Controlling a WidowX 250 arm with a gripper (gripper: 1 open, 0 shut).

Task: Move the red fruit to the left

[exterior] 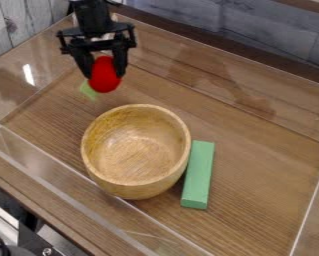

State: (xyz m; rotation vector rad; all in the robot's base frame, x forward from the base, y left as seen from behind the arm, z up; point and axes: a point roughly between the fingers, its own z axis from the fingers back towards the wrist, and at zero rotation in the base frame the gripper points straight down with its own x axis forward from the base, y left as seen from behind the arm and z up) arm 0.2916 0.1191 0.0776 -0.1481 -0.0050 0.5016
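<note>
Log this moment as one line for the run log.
pincer: shut on red fruit | fruit: lifted off table | bowl: empty | green block: right of bowl

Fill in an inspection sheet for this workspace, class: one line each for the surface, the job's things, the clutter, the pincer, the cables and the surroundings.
Surface: wooden table, bare grain, ringed by a clear plastic wall.
Job's things: red fruit, small and round, up off the wood between the pincer's fingers; a green bit shows beside it, low on its left.
Clutter: wooden bowl, upright and empty, near the middle; green block lying flat just right of the bowl.
Pincer: pincer points down, shut on the red fruit, at the back left.
Cables: a black cable curls at the lower left corner.
Surroundings: grey plank wall behind; dark floor at the lower left edge.
</note>
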